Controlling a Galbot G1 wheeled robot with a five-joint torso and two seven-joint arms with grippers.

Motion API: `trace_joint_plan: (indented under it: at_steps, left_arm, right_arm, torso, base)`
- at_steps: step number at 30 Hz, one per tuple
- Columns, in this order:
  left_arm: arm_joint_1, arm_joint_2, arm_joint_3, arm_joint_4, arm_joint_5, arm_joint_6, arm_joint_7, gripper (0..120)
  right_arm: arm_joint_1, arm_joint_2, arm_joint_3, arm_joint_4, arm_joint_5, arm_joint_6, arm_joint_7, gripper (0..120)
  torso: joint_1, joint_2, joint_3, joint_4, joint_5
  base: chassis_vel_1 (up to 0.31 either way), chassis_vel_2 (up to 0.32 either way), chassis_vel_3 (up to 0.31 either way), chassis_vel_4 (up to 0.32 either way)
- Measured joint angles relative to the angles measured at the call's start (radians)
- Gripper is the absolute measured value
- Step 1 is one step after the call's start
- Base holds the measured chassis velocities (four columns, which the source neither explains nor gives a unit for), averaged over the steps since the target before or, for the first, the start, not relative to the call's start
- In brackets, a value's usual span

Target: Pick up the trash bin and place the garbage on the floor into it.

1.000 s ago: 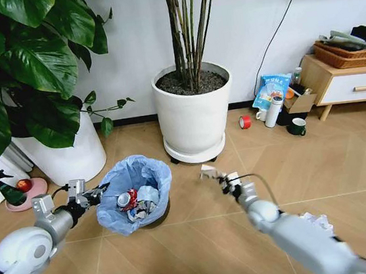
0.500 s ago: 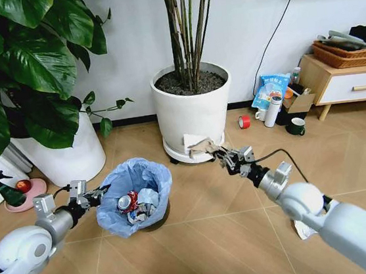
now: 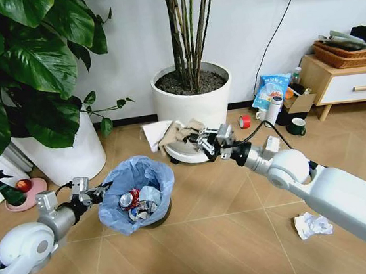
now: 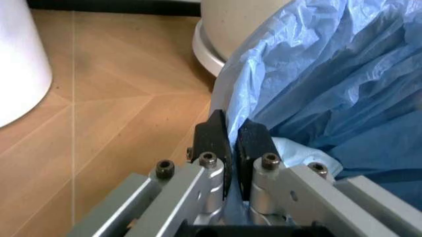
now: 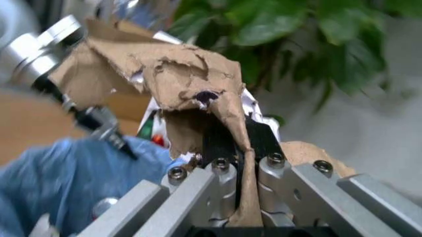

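Note:
The trash bin (image 3: 137,195), black with a blue bag over its rim, is at lower left above the herringbone floor (image 3: 201,241). It holds a crushed red can (image 3: 127,199) and white scraps. My left gripper (image 3: 100,191) is shut on the bag at the bin's rim; in the left wrist view its fingertips (image 4: 231,136) pinch the blue plastic (image 4: 316,74). My right gripper (image 3: 200,140) hangs in the air just right of and behind the bin, shut on crumpled brown and white paper (image 3: 169,133). In the right wrist view, that paper (image 5: 165,74) is over the blue bag (image 5: 59,182). A crumpled white tissue (image 3: 312,223) lies at lower right.
A white pot with bare stems (image 3: 193,112) stands behind the bin, and a leafy plant's pot (image 3: 66,153) is at the left. Red tape (image 3: 245,122), a bottle (image 3: 274,110) and a mug (image 3: 297,126) sit by a wooden cabinet (image 3: 345,82). A spray bottle (image 3: 7,187) stands far left.
My right gripper has swung left and well up with the paper, from right of the bin to just beside its far rim. The left arm and bin have barely moved.

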Motion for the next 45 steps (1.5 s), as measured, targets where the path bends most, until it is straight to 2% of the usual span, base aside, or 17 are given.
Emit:
trace_joint_plan:
  at_steps: [3,10,23,39,42,43,45]
  left_arm:
    - [-0.047,-0.016,0.045,0.012,0.001,-0.001,0.001,0]
    - [-0.094,-0.034,0.093,0.024,-0.004,-0.001,0.0,0]
    - [-0.097,-0.037,0.097,0.021,-0.014,0.0,-0.005,0]
    - [-0.128,-0.051,0.128,0.027,-0.023,0.002,-0.006,0]
    - [-0.127,-0.051,0.123,0.022,-0.029,0.003,-0.006,0]
    - [-0.127,-0.051,0.123,0.022,-0.029,0.003,-0.006,0]
    - [-0.127,-0.05,0.121,0.018,-0.032,0.003,-0.006,0]
  right_arm:
    - [0.077,0.034,-0.042,-0.047,-0.132,0.054,-0.087,0]
    - [0.204,0.089,-0.085,-0.117,-0.315,0.136,-0.204,0]
    - [0.278,0.178,-0.042,-0.222,-0.597,0.295,-0.307,0]
    - [0.285,0.236,-0.058,-0.254,-0.687,0.332,-0.322,0]
    - [0.285,0.246,-0.062,-0.264,-0.701,0.338,-0.325,11]
    - [0.285,0.246,-0.062,-0.264,-0.701,0.338,-0.325,11]
    - [0.288,0.251,-0.066,-0.27,-0.705,0.34,-0.331,21]
  torso:
    - [0.0,0.0,0.0,0.0001,-0.0001]
    - [0.0,0.0,0.0,0.0001,-0.0003]
    - [0.0,0.0,0.0,0.0002,-0.0002]
    - [0.0,0.0,0.0,0.0001,-0.0002]
    - [0.0,0.0,0.0,0.0001,-0.0002]
    - [0.0,0.0,0.0,0.0001,-0.0002]
    - [0.0,0.0,0.0,0.0001,-0.0002]
  base:
    - [0.0,0.0,0.0,0.0]
    - [0.0,0.0,0.0,0.0]
    - [0.0,0.0,0.0,0.0]
    - [0.0,0.0,0.0,0.0]
    - [0.0,0.0,0.0,0.0]
    - [0.0,0.0,0.0,0.0]
    - [0.0,0.0,0.0,0.0]
